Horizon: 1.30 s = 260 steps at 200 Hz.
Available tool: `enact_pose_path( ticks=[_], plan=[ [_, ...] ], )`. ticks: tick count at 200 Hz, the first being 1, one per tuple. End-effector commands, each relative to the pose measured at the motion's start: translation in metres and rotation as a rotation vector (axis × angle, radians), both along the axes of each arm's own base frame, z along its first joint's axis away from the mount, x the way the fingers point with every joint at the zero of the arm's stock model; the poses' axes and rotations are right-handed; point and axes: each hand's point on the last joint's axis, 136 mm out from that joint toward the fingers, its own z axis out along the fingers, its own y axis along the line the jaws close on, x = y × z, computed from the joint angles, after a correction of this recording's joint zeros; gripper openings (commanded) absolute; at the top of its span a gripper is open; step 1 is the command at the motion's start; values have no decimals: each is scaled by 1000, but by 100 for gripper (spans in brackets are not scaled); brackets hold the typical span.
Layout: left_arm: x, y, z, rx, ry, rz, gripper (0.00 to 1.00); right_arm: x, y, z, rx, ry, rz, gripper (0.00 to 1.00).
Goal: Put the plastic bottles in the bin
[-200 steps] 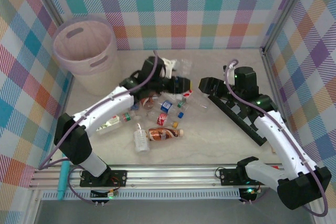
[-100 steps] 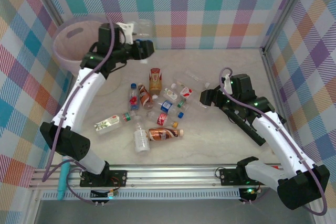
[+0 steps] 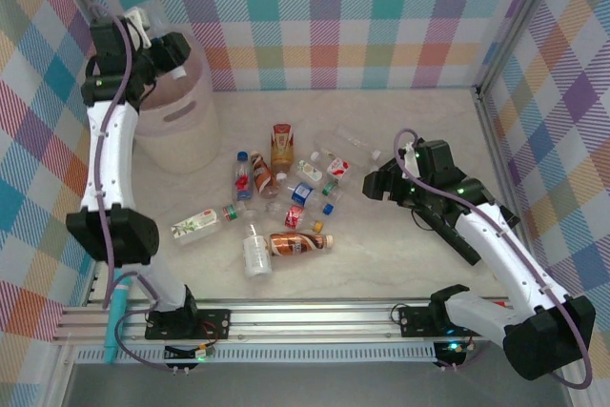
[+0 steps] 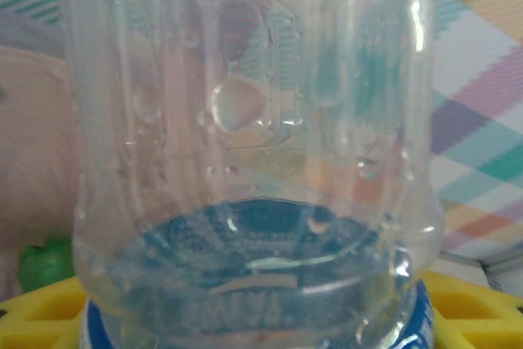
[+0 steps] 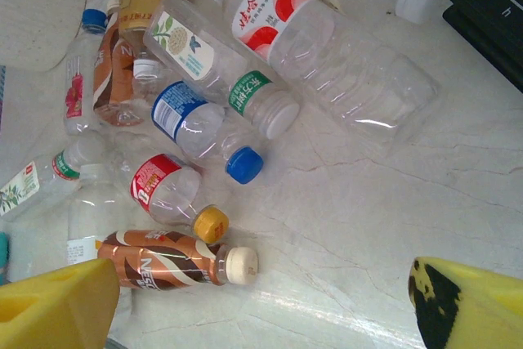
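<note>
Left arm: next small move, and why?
Probably open the left gripper: it clamps a clear bottle between its yellow pads, and from above it appears to hang over the bin, so releasing should drop the bottle in.

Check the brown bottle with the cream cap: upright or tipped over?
Tipped over: the brown bottle lies on its side on the table, its cap pointing sideways, not up.

The left arm [image 3: 107, 140] stood stretched up toward the far left, and the left gripper [image 3: 173, 49] was clamped on a clear bottle [image 4: 245, 145]. The right arm [image 3: 496, 235] reached low toward the middle, the right gripper [image 3: 372, 181] pointing left, its yellow pads [image 5: 57, 308] spread wide.
</note>
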Motion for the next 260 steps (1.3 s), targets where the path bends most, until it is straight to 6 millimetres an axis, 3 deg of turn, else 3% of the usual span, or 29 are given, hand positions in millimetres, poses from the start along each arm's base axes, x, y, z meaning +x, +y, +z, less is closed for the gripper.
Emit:
enact_pose_path(
  ticks=[1, 26, 54, 144, 212, 225, 244, 260],
  plan=[
    [20, 21, -17, 62, 79, 70, 0, -6, 0, -3, -1, 17, 19, 91],
    [37, 32, -33, 114, 143, 97, 0, -10, 1, 1, 19, 17, 14, 92],
    [48, 43, -66, 153, 227, 119, 0, -12, -1, 4, 17, 11, 7, 91],
    [50, 57, -175, 258, 504, 101, 0, -13, -9, -8, -46, 29, 3, 94],
    [48, 55, -227, 259, 611, 61, 0, -15, -13, -14, -71, 29, 6, 94],
    [47, 54, -232, 258, 620, 55, 14, -15, -14, -14, -75, 30, 2, 94],
    [45, 53, -234, 257, 629, 47, 46, -16, -14, -16, -78, 34, 0, 96],
    [44, 52, -234, 259, 627, 44, 64, -16, -15, -17, -82, 37, -4, 97]
  ],
)
